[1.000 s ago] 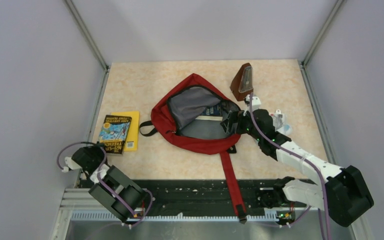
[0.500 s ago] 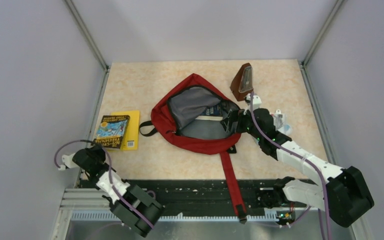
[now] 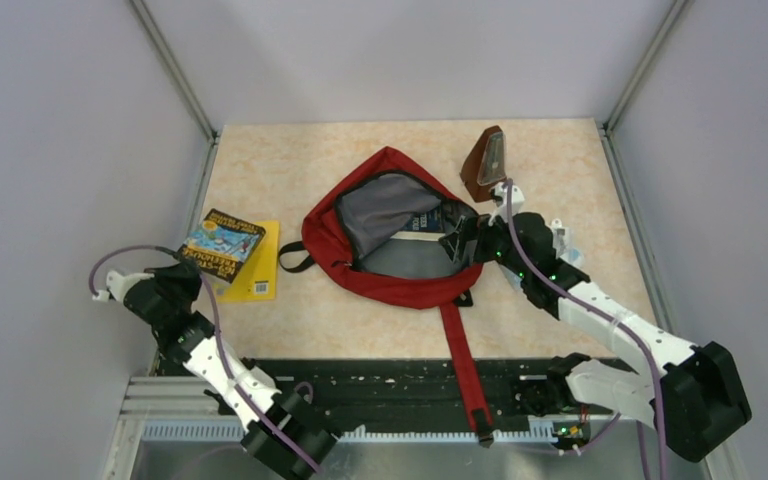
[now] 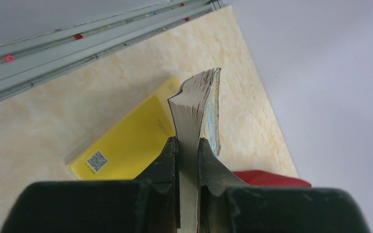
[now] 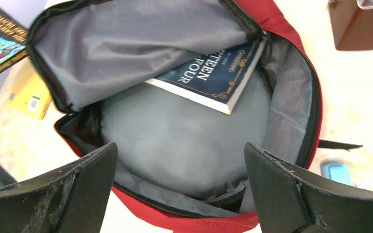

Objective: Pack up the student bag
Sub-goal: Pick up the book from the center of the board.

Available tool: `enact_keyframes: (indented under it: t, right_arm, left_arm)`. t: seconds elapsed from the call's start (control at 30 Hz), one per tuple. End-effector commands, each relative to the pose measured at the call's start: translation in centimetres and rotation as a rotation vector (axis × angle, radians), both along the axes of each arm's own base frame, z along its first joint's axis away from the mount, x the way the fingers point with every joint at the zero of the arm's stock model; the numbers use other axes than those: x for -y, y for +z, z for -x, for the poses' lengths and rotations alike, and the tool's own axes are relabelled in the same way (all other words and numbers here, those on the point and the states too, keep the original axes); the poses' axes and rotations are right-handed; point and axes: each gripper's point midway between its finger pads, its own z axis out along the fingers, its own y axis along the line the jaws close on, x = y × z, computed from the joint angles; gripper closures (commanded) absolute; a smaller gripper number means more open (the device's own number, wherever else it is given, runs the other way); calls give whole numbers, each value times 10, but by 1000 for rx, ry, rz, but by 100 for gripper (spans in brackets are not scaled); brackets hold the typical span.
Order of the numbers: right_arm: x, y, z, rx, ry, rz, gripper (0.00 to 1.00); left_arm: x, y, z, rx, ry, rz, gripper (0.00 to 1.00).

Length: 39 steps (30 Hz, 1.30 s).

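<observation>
Left gripper [image 4: 188,145] pinches the paperback [image 3: 222,240] by its page edge, tilted up over the yellow book [image 3: 260,272] at left, while right gripper [image 5: 179,155], spread wide, hovers at the red bag [image 3: 400,288] mid-table, prob. guarding its open mouth.

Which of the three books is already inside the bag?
The dark blue book with gold lettering, lying in the student bag. The yellow book lies on the table; the left gripper clamps the colourful book.
</observation>
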Motion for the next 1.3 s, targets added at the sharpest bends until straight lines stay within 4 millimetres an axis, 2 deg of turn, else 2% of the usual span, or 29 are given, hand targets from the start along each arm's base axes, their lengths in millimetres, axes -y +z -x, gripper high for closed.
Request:
enact_keyframes:
  t: [0.0, 0.17, 0.23, 0.3, 0.4, 0.53, 0.7, 0.9, 1.07, 1.27]
  right_arm:
    - [-13, 60, 1, 144, 100, -63, 1]
    - [-34, 88, 21, 223, 284, -101, 1]
    - [-44, 99, 30, 248, 370, -120, 1]
    - [-54, 109, 41, 273, 471, -140, 1]
    - [-71, 123, 60, 292, 639, -172, 1]
    - [-83, 138, 72, 282, 760, -220, 1]
    - [-85, 162, 72, 348, 773, -230, 1]
    - [-81, 176, 64, 381, 744, -162, 1]
    - [-87, 169, 69, 342, 829, -141, 1]
    - [-100, 137, 93, 176, 1001, -192, 2]
  left_arm:
    - [26, 65, -13, 40, -155, -181, 100]
    - [69, 109, -31, 6, -373, -296, 100]
    - [98, 127, -41, 24, -520, -338, 100]
    - [136, 147, -48, 72, -683, -383, 100]
    - [180, 179, -47, 149, -849, -442, 100]
    - [238, 207, -35, 245, -1097, -455, 100]
    - [299, 201, -14, 255, -1369, -487, 100]
    - [352, 184, 9, 275, -1634, -475, 100]
    - [390, 180, 25, 319, -1808, -480, 100]
    - [414, 186, 37, 415, -1905, -482, 100]
